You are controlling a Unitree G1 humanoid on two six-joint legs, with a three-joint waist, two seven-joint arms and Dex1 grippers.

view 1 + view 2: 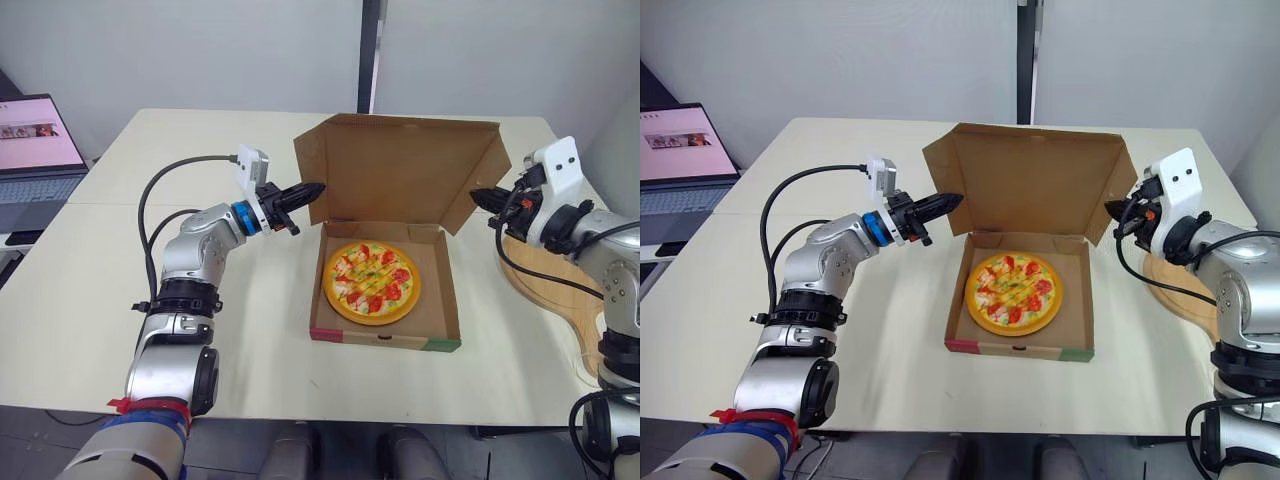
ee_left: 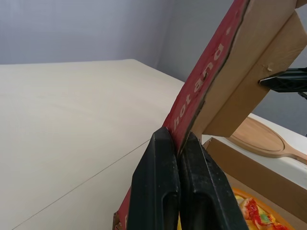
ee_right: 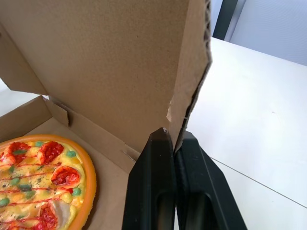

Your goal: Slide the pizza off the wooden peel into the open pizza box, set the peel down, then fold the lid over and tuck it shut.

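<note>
- The pale table (image 1: 150,300) carries everything; a thin seam runs across its top on the robot's left.
- The pizza box (image 1: 448,310) sits open near the middle of the table, its shallow brown tray flat on the surface. A strip of red and green print runs along its near wall.
- The lid (image 1: 400,170) stands raised from the tray's far edge, its plain brown inside facing the robot. Its two side flaps are angled forward. The left wrist view shows red print on its outer face.
- A laptop (image 1: 35,160) stands open at the far left edge of the table, well apart from the box, with its screen lit.
- The wooden peel (image 1: 545,288) lies flat on the table just to the right of the box, partly hidden behind the right arm.
- The pizza (image 1: 371,282) lies flat inside the tray, slightly left of its centre. It has an orange rim and red and green toppings.
- The left gripper (image 1: 312,189) reaches in from the left at the lid's left edge. In the left wrist view its jaws are clamped on that edge of the lid, the cardboard pinched between them.
- The right gripper (image 1: 478,197) meets the lid's right side flap. In the right wrist view its jaws are pressed together on the flap's lower edge.
</note>
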